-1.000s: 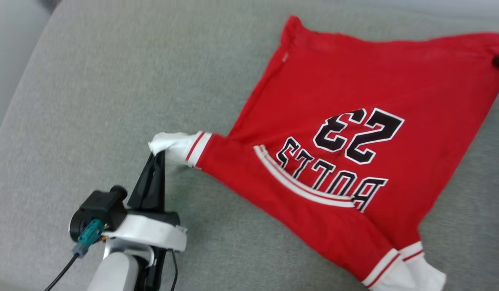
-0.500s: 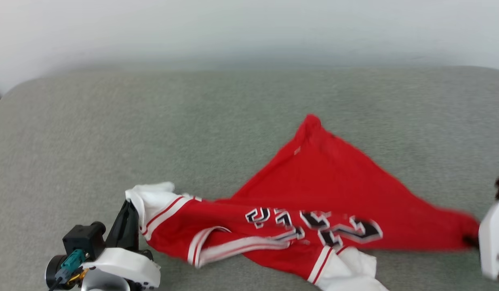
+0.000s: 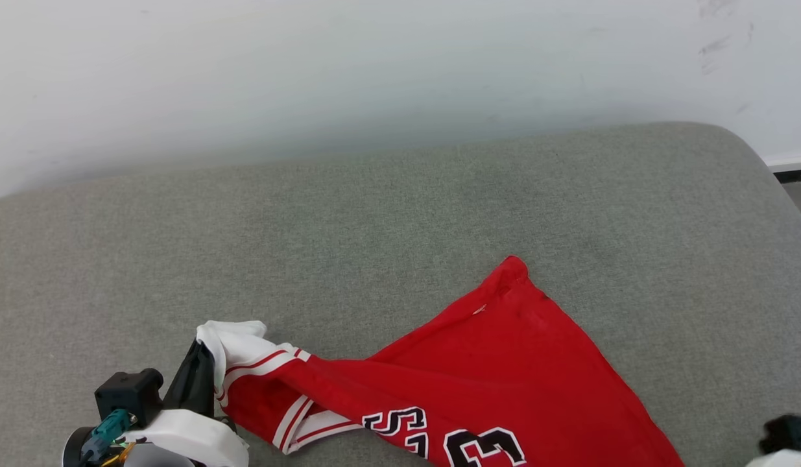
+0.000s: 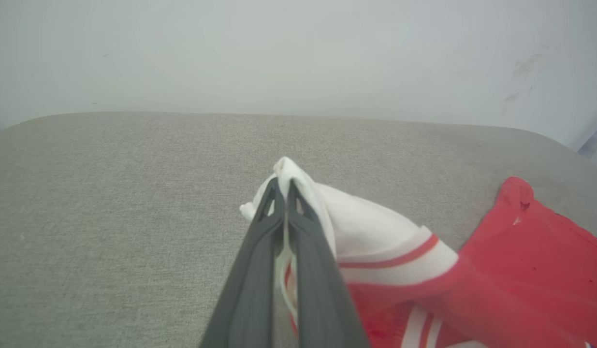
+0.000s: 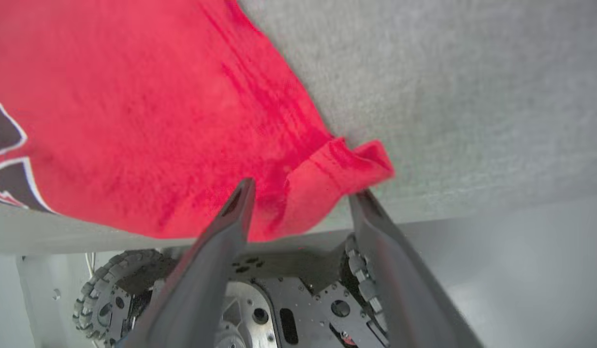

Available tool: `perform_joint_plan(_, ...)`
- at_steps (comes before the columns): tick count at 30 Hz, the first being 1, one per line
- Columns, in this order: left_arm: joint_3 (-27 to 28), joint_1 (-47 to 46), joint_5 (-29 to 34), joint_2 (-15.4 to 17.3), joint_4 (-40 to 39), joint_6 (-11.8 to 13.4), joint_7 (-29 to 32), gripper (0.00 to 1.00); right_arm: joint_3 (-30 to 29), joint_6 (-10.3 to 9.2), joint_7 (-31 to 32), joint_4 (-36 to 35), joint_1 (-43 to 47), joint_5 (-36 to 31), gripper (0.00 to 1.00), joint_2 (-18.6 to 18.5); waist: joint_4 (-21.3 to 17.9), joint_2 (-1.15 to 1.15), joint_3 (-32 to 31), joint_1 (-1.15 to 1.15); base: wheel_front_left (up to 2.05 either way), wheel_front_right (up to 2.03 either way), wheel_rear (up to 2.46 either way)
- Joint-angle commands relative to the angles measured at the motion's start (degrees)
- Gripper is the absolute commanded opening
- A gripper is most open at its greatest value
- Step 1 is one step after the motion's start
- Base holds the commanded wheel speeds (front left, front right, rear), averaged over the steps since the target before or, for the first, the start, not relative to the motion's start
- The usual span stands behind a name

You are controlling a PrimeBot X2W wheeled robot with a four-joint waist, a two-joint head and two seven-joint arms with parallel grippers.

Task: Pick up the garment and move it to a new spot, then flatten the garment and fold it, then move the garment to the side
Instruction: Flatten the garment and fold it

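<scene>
Leftmost, low in the head view, the left gripper has its dark fingers pressed together on the garment. They pinch a bunched fold of its white end panel, just above the thin red stripes. From there the red body spreads rightward, lying flat on a grey-green woven cushion with rounded corners. One red corner points toward the back, and black-and-white numerals sit at the view's bottom edge. Much of the cushion's far and left parts lies bare. Behind it rises a pale, plain wall with a few faint scuff marks at the upper right. A dark baseboard strip runs at the wall's foot on the far right.

The right wrist view shows the right gripper with its fingers spread wide. Another red corner of the garment lies between them at the cushion's near edge; whether either finger touches the cloth I cannot tell. Below the edge a treaded wheel of the robot's base is in view.
</scene>
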Motion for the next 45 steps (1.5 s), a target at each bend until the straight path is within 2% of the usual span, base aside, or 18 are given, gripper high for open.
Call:
perform_joint_plan(1, -0.2, 0.3, 0.1, 0.4, -0.6, 0.2, 0.5, 0.0, -1.1, -0.02, -6.5, -1.6, -2.3, -1.4, 1.0, 0.5, 0.1, 0.0, 0.5, 0.02, 0.0, 0.0, 0.0)
perform_joint_plan(7, -1.2, -1.6, 0.5, 0.3, -2.2, 0.4, 1.5, 0.0, -1.0, -0.03, -25.2, -1.5, -8.7, -2.8, 1.0, 1.0, 1.1, 0.0, 2.4, 0.02, 0.0, 0.0, 0.0)
perform_joint_plan(11, -2.1, -3.1, 0.9, 0.0, -2.9, 0.3, 1.7, 0.0, 0.6, -0.02, -30.1, 0.5, -13.5, -1.7, 1.0, 0.5, 2.2, 0.0, 4.2, 0.02, 0.0, 0.0, 0.0)
perform_joint_plan(14, -3.0, -4.9, 1.2, -0.4, -3.4, -0.1, 1.8, 0.0, 2.7, -0.02, -30.8, 3.5, -18.6, -0.5, 1.0, -1.0, 3.5, 0.0, 6.3, 0.02, 0.0, 0.0, 0.0)
perform_joint_plan(18, -4.4, -7.5, 1.7, -1.2, -3.7, -0.5, 1.3, 0.0, 6.6, -0.02, -25.6, 7.4, -26.5, 1.7, 1.0, -3.6, 5.6, 0.0, 9.2, 0.02, 0.0, 0.0, 0.0)
perform_joint_plan(26, -6.7, -12.5, 2.6, -2.9, -3.4, -1.5, -0.4, 0.0, 14.2, -0.02, -2.4, 10.4, -39.2, 4.2, 1.0, -8.5, 9.8, 0.0, 14.6, 0.02, 0.0, 0.0, 0.0)
perform_joint_plan(33, -8.4, -16.5, 2.7, -4.6, -1.4, -2.5, -2.2, 0.0, 19.6, -0.03, 9.6, 13.3, -43.2, 4.0, 1.0, -8.8, 12.9, 0.0, 18.3, 0.02, 0.0, 0.0, 0.0)
perform_joint_plan(37, -8.5, -17.2, 2.5, -4.8, -0.1, -2.7, -3.0, 0.0, 22.2, -0.01, 13.2, 16.4, -41.2, 5.7, 1.0, -7.9, 13.4, 0.0, 18.7, 0.02, 0.0, 0.0, 0.0)
perform_joint_plan(38, -8.5, -17.2, 2.4, -4.8, 0.1, -2.6, -3.1, 0.0, 23.1, -0.01, 13.8, 16.7, -40.8, 5.8, 0.8, -8.0, 13.4, 0.0, 18.8, 0.02, 0.0, 0.0, 0.0)
perform_joint_plan(39, -8.4, -17.2, 2.3, -4.8, 0.3, -2.6, -3.3, 0.0, 23.8, 0.0, 13.8, 16.6, -40.7, 6.1, 0.24, -8.0, 13.4, 0.0, 18.9, 0.02, 0.0, 0.0, 0.0)
perform_joint_plan(40, -8.4, -17.3, 2.2, -4.8, 0.5, -2.6, -3.4, 0.0, 24.4, 0.0, 13.9, 16.7, -40.6, 6.8, 0.0, -8.0, 13.4, 0.0, 18.9, 0.02, 0.0, 0.0, 0.0)
perform_joint_plan(45, -8.2, -17.6, 2.0, -4.4, 1.5, -2.5, -3.6, 0.0, 25.7, 0.04, 11.9, 15.4, -43.0, 7.9, 0.0, -9.7, 12.9, 0.0, 18.5, 0.02, 0.0, 0.0, 0.0)
